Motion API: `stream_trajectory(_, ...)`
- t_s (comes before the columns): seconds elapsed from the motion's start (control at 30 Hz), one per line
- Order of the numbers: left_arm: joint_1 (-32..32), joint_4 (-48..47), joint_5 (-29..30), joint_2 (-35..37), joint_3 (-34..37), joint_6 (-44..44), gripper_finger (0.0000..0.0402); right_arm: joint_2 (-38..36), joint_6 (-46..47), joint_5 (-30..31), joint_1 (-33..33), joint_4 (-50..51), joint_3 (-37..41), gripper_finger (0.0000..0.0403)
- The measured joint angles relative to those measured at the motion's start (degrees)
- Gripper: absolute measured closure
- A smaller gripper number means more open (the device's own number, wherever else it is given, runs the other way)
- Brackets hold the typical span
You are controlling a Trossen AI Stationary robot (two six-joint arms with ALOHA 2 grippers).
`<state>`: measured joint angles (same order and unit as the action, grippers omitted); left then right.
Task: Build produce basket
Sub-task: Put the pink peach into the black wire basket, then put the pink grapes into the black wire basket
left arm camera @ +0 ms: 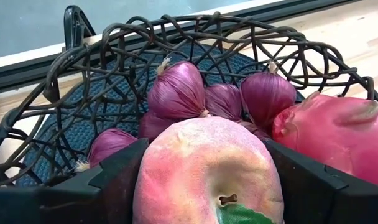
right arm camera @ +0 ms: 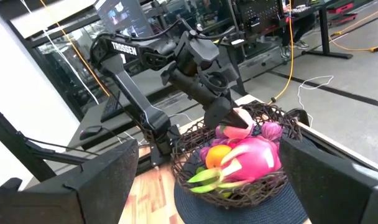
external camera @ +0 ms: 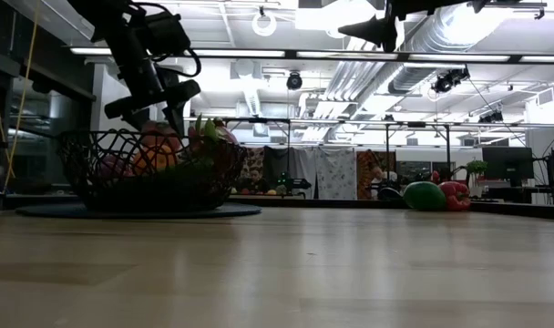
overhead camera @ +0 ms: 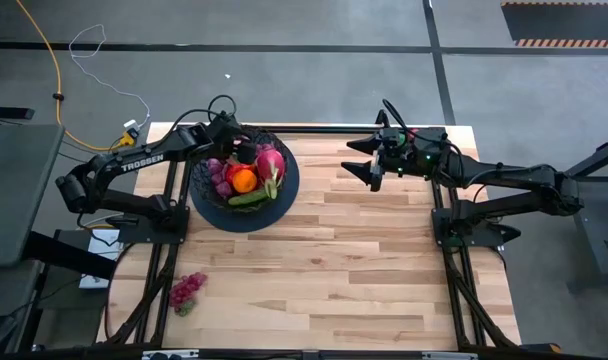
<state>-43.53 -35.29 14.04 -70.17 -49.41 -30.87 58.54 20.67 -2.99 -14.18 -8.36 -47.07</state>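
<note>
Left gripper: the left gripper (left arm camera: 204,186) is reaching into the basket from its far rim, its two dark fingers (left arm camera: 114,180) spread around a pink peach (left arm camera: 207,171) and pressing on both of its sides, so it is holding the fruit over the pile.
Peach: it is sitting between the fingers with its stem dimple and a green leaf facing the wrist camera, just above the purple onions (left arm camera: 179,90).
Basket: the round black wire-mesh basket (overhead camera: 206,190) is standing on a dark round mat (overhead camera: 289,190) near the far left corner of the bench (overhead camera: 334,270).
Contents: an orange (overhead camera: 243,180), a bright pink dragon fruit (overhead camera: 271,162), purple onions and a green cucumber (overhead camera: 248,199) are lying heaped inside; the dragon fruit is lying just beside the peach.
Grapes: a purple grape bunch (overhead camera: 187,289) is lying on the bench near the left edge, toward the near side, well apart from the basket.
Right gripper: the right gripper (overhead camera: 369,170) is hovering above the bench near the far right corner, its fingers spread wide and gripping nothing.
Low view extras: a green pepper (external camera: 425,195) and a red pepper (external camera: 456,195) are sitting side by side beyond the bench's far edge.
Room: shelving, cables and desks are showing beyond the bench.
</note>
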Motion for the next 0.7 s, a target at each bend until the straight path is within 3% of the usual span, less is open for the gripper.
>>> stream_trajectory(0.3, 0.0, 0.6, 0.5, -0.7, 0.0, 0.2, 0.0041, 0.0, 0.1, 0.0, 0.0, 0.0, 0.0, 0.0026)
stream_trajectory(0.4, 0.0, 2.8, -2.4, -0.3, 0.0, 0.5, 0.0011, 0.0, 0.2, 0.0, 0.0, 0.0, 0.0, 0.0026)
stream_trajectory(0.7, -0.1, 1.8, -4.4, 1.8, -8.1, 5.1, 0.0004, 0.0, 0.5, 0.0, 0.0, 0.0, 0.0, 0.0026)
